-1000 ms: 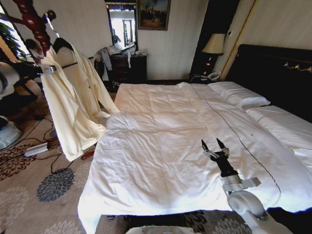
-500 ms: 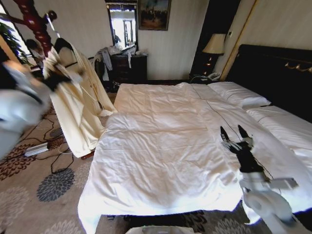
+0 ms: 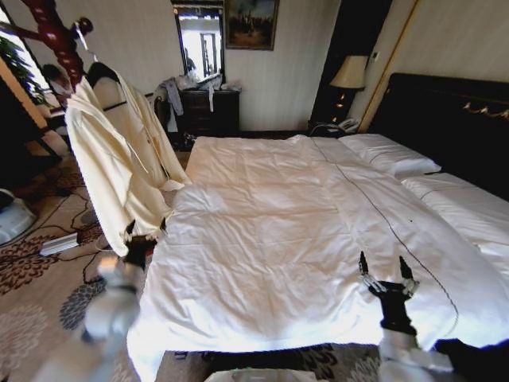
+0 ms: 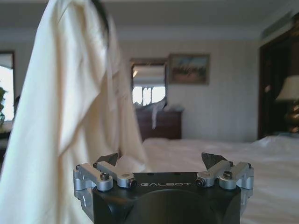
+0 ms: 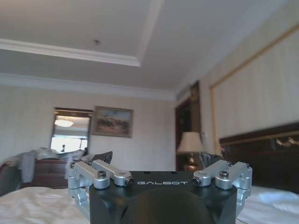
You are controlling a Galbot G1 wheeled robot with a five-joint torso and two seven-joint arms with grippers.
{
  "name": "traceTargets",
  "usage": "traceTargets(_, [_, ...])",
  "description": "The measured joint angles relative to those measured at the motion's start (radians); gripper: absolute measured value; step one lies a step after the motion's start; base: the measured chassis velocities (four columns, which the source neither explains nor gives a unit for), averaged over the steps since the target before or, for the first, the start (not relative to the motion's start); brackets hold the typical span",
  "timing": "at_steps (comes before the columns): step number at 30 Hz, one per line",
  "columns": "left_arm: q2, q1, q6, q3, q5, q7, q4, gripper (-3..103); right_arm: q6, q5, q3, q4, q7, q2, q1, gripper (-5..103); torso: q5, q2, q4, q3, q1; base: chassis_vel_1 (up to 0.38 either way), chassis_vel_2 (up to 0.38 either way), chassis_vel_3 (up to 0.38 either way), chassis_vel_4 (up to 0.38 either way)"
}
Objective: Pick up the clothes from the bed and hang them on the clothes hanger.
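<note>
Hanging lengthwise on its slim black hanger (image 3: 102,73), the cream long-sleeved shirt (image 3: 111,163) sits directly above my spread-jawed left gripper (image 3: 145,231); right gripper (image 3: 387,272), likewise spread, hovers over the white bed (image 3: 262,215).

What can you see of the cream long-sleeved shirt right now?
The cream, pale-yellow long-sleeved shirt of thin soft fabric hangs on a slim black hanger, whose hook goes up to the red-brown wooden coat stand, beside the white bed. It hangs open at the front, the sleeves drooping in long folds, hem well above the carpet. The open left gripper is just below the hem, holding nothing; whether it touches the fabric is unclear. The left wrist view shows the cloth draped close by.
</note>
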Motion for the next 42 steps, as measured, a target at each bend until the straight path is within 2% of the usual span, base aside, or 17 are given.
traceTargets(1, [-0.032, 0.028, -0.033, 0.01, 0.036, 0.02, -0.024, 100, 0.001, -0.034, -0.016, 0.021, -0.002, 0.013, -0.014, 100, -0.0001, 0.0, 0.0, 0.0, 0.0, 0.0, 0.0, 0.0, 0.0])
traceTargets(3, [-0.044, 0.038, -0.044, 0.013, 0.046, 0.028, -0.035, 100, 0.0, -0.052, -0.024, 0.035, -0.002, 0.017, -0.023, 100, -0.0002, 0.0, -0.0001, 0.0, 0.0, 0.0, 0.0, 0.0, 0.0])
traceTargets(5, [-0.09, 0.082, -0.074, 0.024, 0.065, 0.064, -0.092, 100, -0.018, -0.107, -0.04, 0.089, 0.006, 0.009, -0.064, 100, -0.0003, 0.0, -0.0002, 0.0, 0.0, 0.0, 0.0, 0.0, 0.0])
traceTargets(7, [-0.1, 0.097, -0.082, 0.026, 0.07, 0.081, -0.107, 100, -0.024, -0.116, -0.04, 0.105, 0.01, -0.003, -0.077, 100, -0.0002, 0.0, -0.0002, 0.0, 0.0, 0.0, 0.0, 0.0, 0.0])
traceTargets(9, [-0.116, 0.126, -0.109, 0.023, 0.082, 0.134, -0.119, 100, -0.032, -0.114, -0.036, 0.13, 0.005, -0.027, -0.096, 100, -0.0005, 0.0, -0.0002, 0.0, 0.0, 0.0, 0.0, 0.0, 0.0])
traceTargets(11, [-0.119, 0.139, -0.118, 0.016, 0.098, 0.154, -0.119, 100, -0.034, -0.108, -0.034, 0.135, 0.0, -0.034, -0.099, 100, -0.0004, 0.0, 0.0001, 0.0, 0.0, 0.0, 0.0, 0.0, 0.0])
traceTargets(42, [-0.108, 0.129, -0.114, 0.018, 0.092, 0.157, -0.109, 100, -0.037, -0.094, -0.031, 0.133, -0.003, -0.04, -0.096, 100, -0.0005, 0.0, -0.0001, 0.0, 0.0, 0.0, 0.0, 0.0, 0.0])
